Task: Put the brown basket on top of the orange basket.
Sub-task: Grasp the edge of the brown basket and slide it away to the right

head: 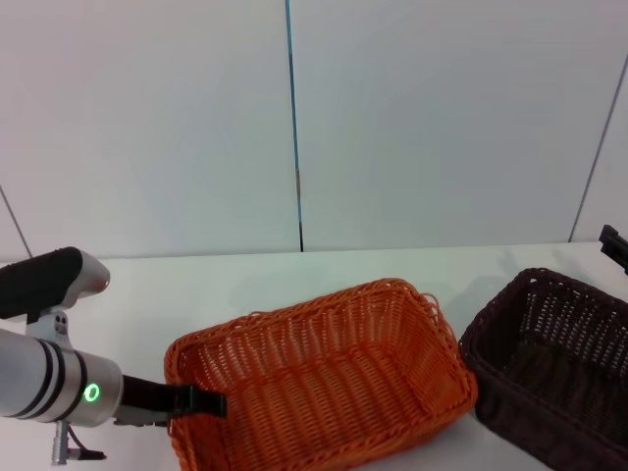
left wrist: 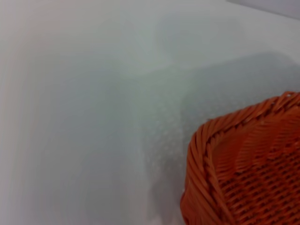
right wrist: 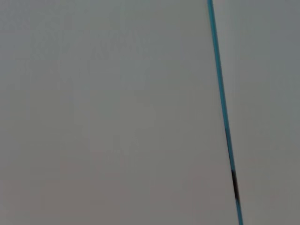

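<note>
Head view: the orange basket [head: 324,378] sits centre on the white table [head: 245,280], and the brown basket [head: 554,358] is just beside it on my right, both upright and empty, nothing stacked yet. My left gripper [head: 201,400] is at the orange basket's left rim; I can't tell whether it's gripping or just next to it. A dark bit of the right arm [head: 614,247] pokes in at the far right edge above the brown basket.

Left wrist view: a corner of the orange rim [left wrist: 243,164] over table, no fingers visible.

Right wrist view: only wall and a blue seam [right wrist: 220,103], no gripper, no basket.

Handling guess: the brown basket looks light and stiff with a slight flex. I'd pinch the braided rim on a short side, since the open weave may snag.
</note>
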Controlling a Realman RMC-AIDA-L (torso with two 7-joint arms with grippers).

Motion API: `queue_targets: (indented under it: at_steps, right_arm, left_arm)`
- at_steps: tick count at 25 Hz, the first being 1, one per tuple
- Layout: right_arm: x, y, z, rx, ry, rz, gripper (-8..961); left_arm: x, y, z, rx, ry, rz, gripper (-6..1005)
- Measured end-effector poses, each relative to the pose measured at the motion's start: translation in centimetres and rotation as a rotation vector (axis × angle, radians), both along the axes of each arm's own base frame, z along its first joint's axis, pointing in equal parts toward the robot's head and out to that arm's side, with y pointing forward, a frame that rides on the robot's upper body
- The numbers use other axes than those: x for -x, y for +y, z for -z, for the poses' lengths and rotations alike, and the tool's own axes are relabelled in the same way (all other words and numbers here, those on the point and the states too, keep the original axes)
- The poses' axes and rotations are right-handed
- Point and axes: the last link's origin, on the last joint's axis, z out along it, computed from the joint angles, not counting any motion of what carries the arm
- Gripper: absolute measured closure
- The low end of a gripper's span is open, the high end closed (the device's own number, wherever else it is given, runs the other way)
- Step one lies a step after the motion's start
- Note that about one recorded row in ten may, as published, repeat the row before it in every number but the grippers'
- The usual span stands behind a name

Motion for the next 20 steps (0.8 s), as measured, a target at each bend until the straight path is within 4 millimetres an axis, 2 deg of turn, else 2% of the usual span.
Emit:
queue_targets:
  at_steps: [3,14,20]
  right_arm:
    - [-0.1,0.0,0.0,-0.001,0.0,0.001,195]
    - [0.0,0.0,-0.1,-0.003,0.0,0.001,195]
    - [0.0,0.0,-0.1,-0.003,0.0,0.001,195]
  left_arm:
    - [-0.1,0.1,-0.2,-0.008,0.002,0.005,133]
    - [-0.2,0.3,-1.3,-0.026,0.015,0.02,134]
    - [-1.4,0.9,-3.1,-0.063,0.029,0.069,135]
